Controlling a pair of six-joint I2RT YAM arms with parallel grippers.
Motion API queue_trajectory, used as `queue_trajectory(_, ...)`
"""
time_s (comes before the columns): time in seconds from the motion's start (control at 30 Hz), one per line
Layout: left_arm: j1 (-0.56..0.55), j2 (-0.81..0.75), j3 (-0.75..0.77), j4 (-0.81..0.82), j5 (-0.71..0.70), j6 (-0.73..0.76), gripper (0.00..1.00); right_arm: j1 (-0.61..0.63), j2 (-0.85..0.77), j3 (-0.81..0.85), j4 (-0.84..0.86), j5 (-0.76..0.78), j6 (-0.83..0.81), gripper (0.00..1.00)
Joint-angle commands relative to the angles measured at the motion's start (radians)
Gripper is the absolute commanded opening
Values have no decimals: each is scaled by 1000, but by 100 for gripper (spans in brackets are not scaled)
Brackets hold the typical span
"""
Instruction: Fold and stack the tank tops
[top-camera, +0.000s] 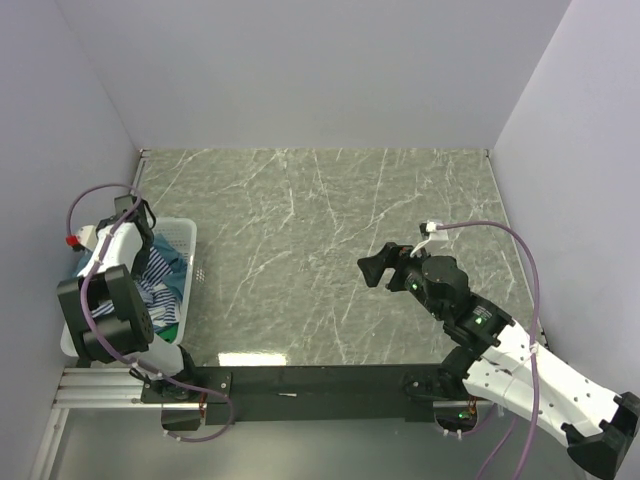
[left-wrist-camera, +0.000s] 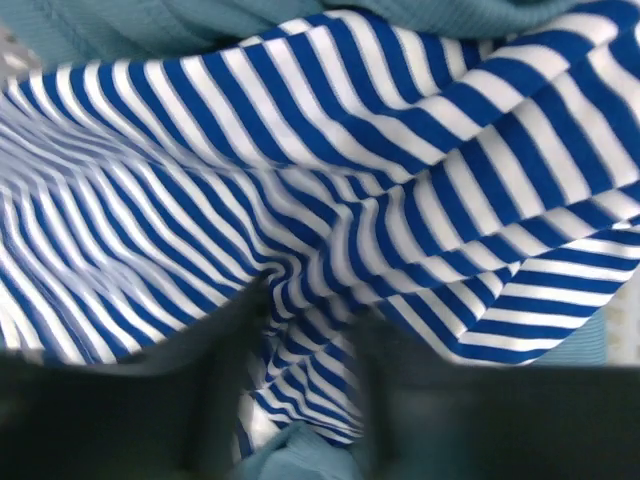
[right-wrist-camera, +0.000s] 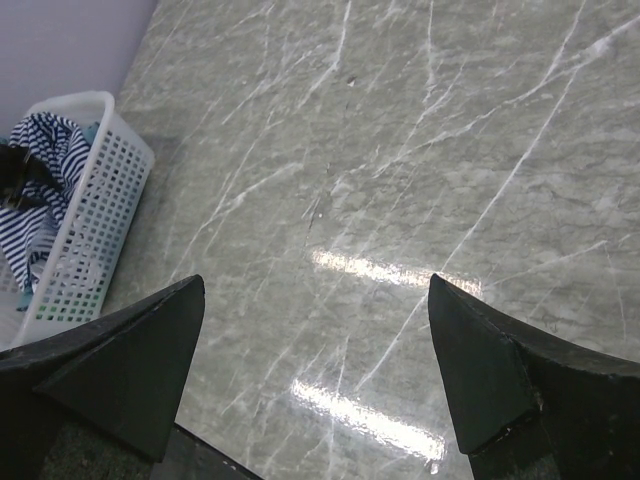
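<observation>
The left gripper (left-wrist-camera: 305, 300) is down inside the basket (top-camera: 186, 232), nose-first into the laundry. Its two dark fingers (left-wrist-camera: 225, 345) stand on either side of a bunched fold of the striped top (left-wrist-camera: 400, 200), and the stripes crease in towards the gap between them. The fingers are partway in, but I cannot tell whether they have really pinched the cloth or only sit around it.

The striped top lies on the heap, rumpled and unfolded, spilling towards the basket's side. The teal top (left-wrist-camera: 300, 15) shows above it and again in a small patch below the fingers. A bit of the green top (top-camera: 172, 326) peeks out at the near end of the basket. All three are in the basket, at the left edge of the table (top-camera: 320, 220), hard by the wall.

Over on the other side, the right gripper (right-wrist-camera: 316, 285) hangs above the bare marble-patterned tabletop, jaws spread wide with nothing between them. It is well apart from the basket and points roughly towards it.
</observation>
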Motion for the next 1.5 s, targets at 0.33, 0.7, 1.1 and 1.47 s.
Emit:
queue_trajectory(0.33,8,-404,71,66,67,239,1,2,-4,33,4,-14,-15,98)
queue_trajectory(0.7,-154,-615,336,248,536,362,1,2,47,190,-32,17,-42,97)
queue_trajectory(1.1,-982,-190,1025,186,109,471,1,2,42,360,-64,161,-79,97)
queue_trajectory(1.47,-1014,-225,356,388,296,256,58,0,20,202,-68,195,19,97)
